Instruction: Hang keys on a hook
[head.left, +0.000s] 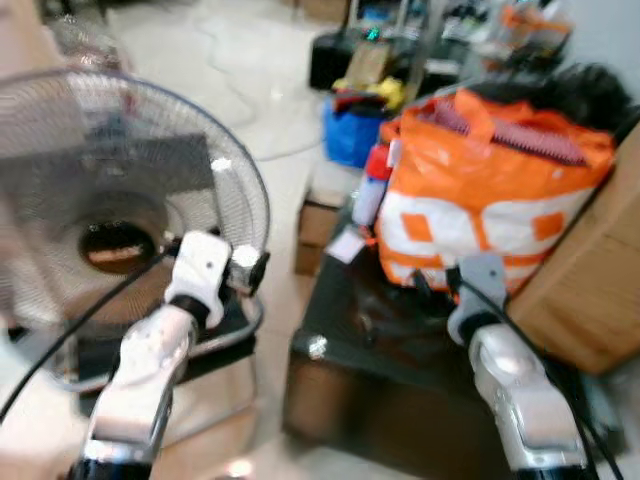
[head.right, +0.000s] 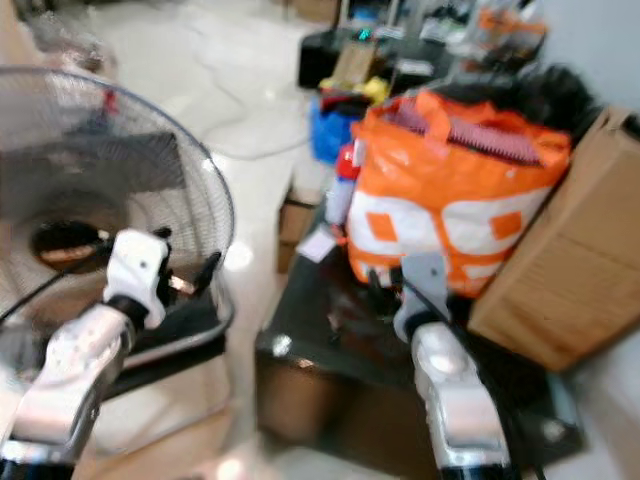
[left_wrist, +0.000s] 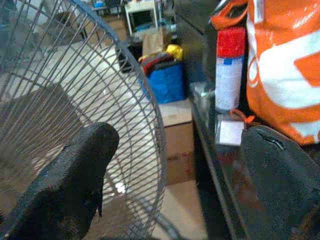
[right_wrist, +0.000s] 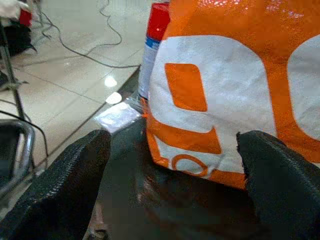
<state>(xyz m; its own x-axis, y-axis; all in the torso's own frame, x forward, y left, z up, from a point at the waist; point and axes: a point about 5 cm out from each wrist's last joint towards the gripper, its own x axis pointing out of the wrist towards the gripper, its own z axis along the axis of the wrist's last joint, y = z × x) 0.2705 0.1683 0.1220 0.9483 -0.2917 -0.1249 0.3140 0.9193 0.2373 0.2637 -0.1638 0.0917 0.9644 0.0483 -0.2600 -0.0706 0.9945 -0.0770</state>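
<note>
A small white tag on an orange cord lies on the dark table, beside the orange bag; I cannot tell whether keys are attached to it. My left gripper is raised in front of the fan, left of the table. Its fingers are spread wide and hold nothing. My right gripper hovers low over the table, close to the front of the bag. It is open, and the bag's lower edge lies beyond its fingers.
A large standing fan fills the left side. An orange-and-white bag and a red-capped spray can stand on the table. A large cardboard box stands at the right. A blue bag, cardboard boxes and cables lie on the floor behind.
</note>
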